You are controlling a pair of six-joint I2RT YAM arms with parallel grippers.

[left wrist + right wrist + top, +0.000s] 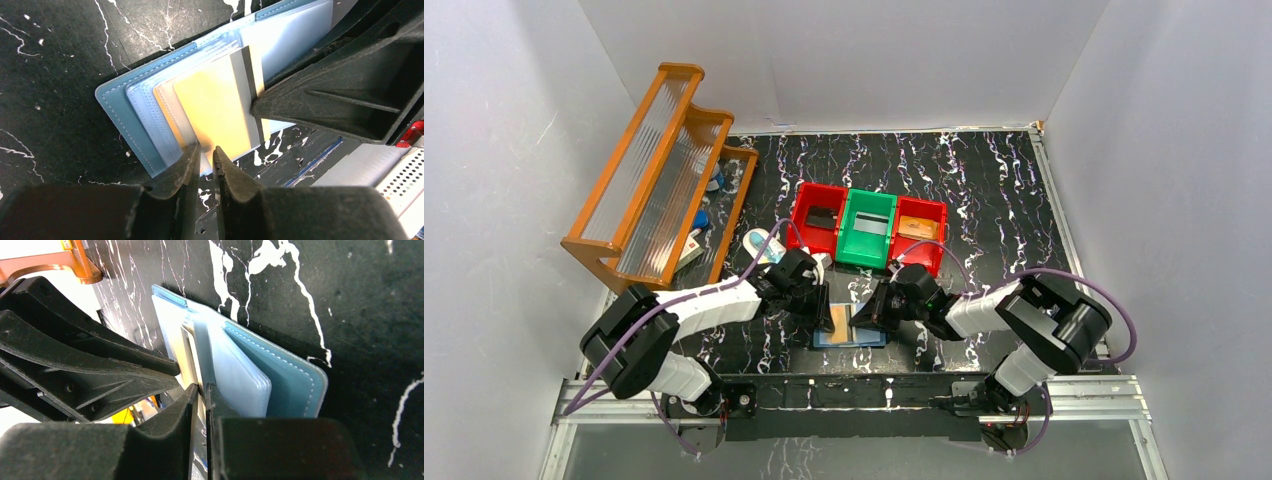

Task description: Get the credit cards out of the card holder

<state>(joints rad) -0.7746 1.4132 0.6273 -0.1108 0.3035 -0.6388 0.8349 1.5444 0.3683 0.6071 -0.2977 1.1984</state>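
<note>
Left gripper [824, 308] and right gripper [866, 318] meet tip to tip low over the worktop [984, 190] in the top view. The tan-orange card [837, 318] sits between them and the blue card holder [872, 340] lies flat beneath both. Beyond the grippers stands a green bin [867, 228] flanked by red bins [817, 215]. From the left wrist, the left gripper's fingers [190, 165] are drawn almost together with only a slit between them. Their tips are at the card's near edge, and whether they pinch it I cannot tell. The card has a grey stripe near its far end and lies slanted over the holder's pale blue pockets, with the right gripper's tip covering that striped end. From the right wrist, the right gripper's fingers [220, 405] are clenched on a thin pale edge rising out of the holder's fanned pockets, the card to judge by its place. The left gripper's tips touch it just alongside.
</note>
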